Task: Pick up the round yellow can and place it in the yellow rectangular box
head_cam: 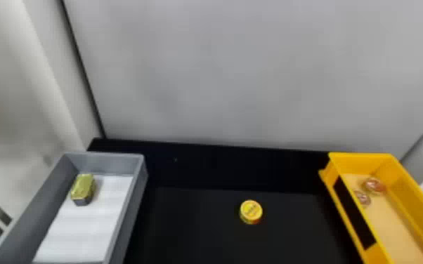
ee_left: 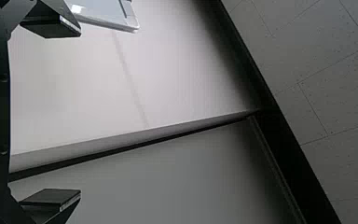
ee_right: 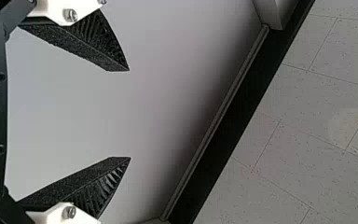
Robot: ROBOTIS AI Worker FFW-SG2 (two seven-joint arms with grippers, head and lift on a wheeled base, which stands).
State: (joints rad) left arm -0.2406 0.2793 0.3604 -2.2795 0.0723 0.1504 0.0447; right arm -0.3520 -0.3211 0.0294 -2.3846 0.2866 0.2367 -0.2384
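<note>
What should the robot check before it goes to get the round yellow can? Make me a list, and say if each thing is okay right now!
1. Can on the black table, flat side up: ok.
2. Right gripper open, with nothing between its fingers: ok.
3. Left gripper open, with nothing between its fingers: ok.
4. Right gripper at the can: not ok, it is in front of a pale wall.
5. Room in the yellow box: ok, it looks like the can would fit beside the two small round things toward the far end.
6. Can's lid shut tight: cannot tell.
</note>
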